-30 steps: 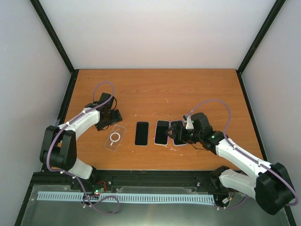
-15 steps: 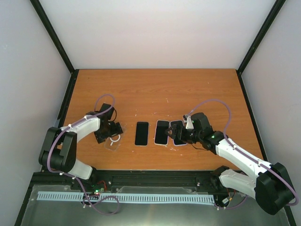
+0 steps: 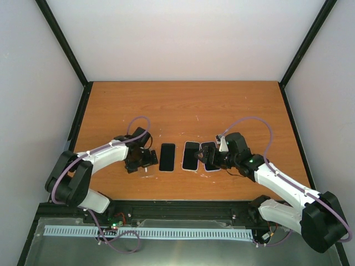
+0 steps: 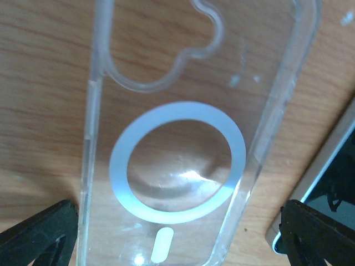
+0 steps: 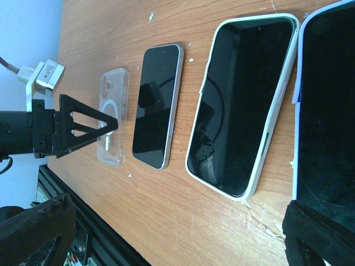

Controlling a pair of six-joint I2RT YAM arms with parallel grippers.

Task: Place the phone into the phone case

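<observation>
While the left end effector [image 3: 141,162] and right end effector [image 3: 205,157] stand spread and empty, case and phone lie apart.
Left of centre overhead, the clear flexible plastic case with a white ring [image 4: 177,111] looks light and slippery, so pinch its long rims; the slim black glass-fronted phone [image 3: 167,157] beside it is stiff, so grip its edges.

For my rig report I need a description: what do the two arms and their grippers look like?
Both arms have white links and black joints: left arm, right arm. A thin purple cable loops along each. The left gripper and right gripper are black, with triangular open-frame fingers.
</observation>
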